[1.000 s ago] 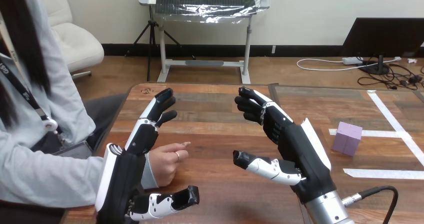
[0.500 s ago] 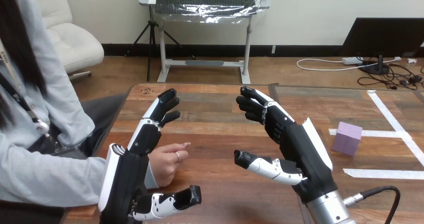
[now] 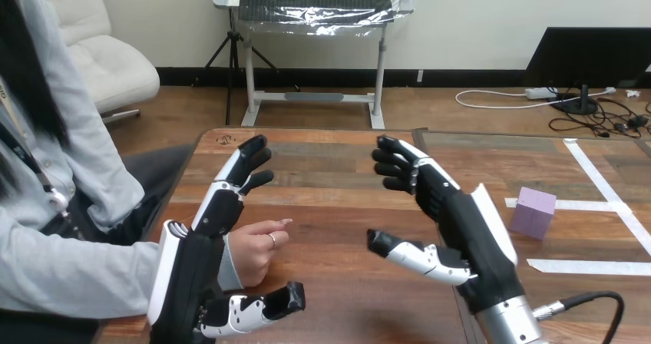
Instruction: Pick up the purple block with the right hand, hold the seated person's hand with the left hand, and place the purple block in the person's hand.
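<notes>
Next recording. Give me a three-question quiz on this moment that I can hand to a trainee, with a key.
1. True or false: the purple block sits on the table, to the right of the right hand, and no hand touches it.
2. Pick one. The right hand's fingers are: A) curled round the purple block; B) open and holding nothing; C) pressing down on the person's hand.
3. Short answer: which robot hand has the person's hand lying right beside it on the table?

Key: 1 true; 2 B; 3 the left hand, its fingers straight, not curled round the person's hand.
</notes>
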Motion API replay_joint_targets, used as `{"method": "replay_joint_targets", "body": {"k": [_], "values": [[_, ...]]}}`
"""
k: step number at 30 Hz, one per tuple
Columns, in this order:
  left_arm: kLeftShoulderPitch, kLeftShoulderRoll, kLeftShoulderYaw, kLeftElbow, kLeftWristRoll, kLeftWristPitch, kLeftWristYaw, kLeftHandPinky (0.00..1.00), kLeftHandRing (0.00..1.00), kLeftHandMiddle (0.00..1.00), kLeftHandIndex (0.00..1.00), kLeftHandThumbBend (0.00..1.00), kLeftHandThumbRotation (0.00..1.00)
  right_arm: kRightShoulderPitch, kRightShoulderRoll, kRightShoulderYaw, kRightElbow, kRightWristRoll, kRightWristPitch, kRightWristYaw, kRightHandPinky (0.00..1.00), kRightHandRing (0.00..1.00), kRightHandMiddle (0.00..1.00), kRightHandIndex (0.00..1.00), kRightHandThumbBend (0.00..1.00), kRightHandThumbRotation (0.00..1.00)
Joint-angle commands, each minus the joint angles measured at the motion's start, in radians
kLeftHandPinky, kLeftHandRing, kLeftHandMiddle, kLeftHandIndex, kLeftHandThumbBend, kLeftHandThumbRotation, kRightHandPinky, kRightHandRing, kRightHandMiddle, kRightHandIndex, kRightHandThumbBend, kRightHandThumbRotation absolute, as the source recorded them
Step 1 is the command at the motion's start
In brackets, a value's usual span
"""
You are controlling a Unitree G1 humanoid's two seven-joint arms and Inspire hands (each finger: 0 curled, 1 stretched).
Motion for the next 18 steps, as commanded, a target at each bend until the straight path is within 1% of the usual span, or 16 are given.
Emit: {"method": "replay_joint_targets", "body": {"k": [1, 5, 10, 13, 16, 18], "values": [[-0.052, -0.009, 0.009, -0.003, -0.002, 0.001, -0.005, 0.82, 0.90, 0.93, 0.91, 1.00, 0.65, -0.103, -0.032, -0.032, 0.007, -0.007, -0.012, -0.024, 0.82, 0.84, 0.86, 0.87, 1.00, 0.53], [-0.053, -0.012, 0.012, -0.001, -0.001, -0.001, -0.005, 0.82, 0.90, 0.93, 0.91, 1.00, 0.64, -0.122, -0.042, -0.042, 0.020, 0.014, -0.003, -0.015, 0.84, 0.85, 0.87, 0.87, 1.00, 0.51], [-0.057, -0.010, 0.008, 0.003, -0.004, -0.006, -0.010, 0.82, 0.90, 0.93, 0.91, 1.00, 0.64, -0.147, -0.057, -0.056, 0.037, 0.007, -0.002, -0.031, 0.86, 0.86, 0.86, 0.87, 1.00, 0.50], [-0.058, -0.012, 0.018, 0.002, 0.007, -0.008, -0.008, 0.82, 0.90, 0.93, 0.91, 1.00, 0.64, -0.166, -0.066, -0.065, 0.053, 0.016, -0.002, -0.031, 0.86, 0.86, 0.85, 0.86, 1.00, 0.50], [-0.060, -0.015, 0.025, 0.003, 0.012, -0.012, -0.006, 0.82, 0.90, 0.93, 0.91, 1.00, 0.64, -0.189, -0.077, -0.076, 0.073, 0.001, -0.017, -0.047, 0.84, 0.85, 0.85, 0.86, 1.00, 0.50], [-0.061, -0.012, 0.013, 0.004, -0.002, -0.009, -0.009, 0.82, 0.90, 0.93, 0.91, 1.00, 0.64, -0.204, -0.088, -0.085, 0.080, -0.016, -0.006, -0.068, 0.82, 0.84, 0.84, 0.85, 1.00, 0.51]]}}
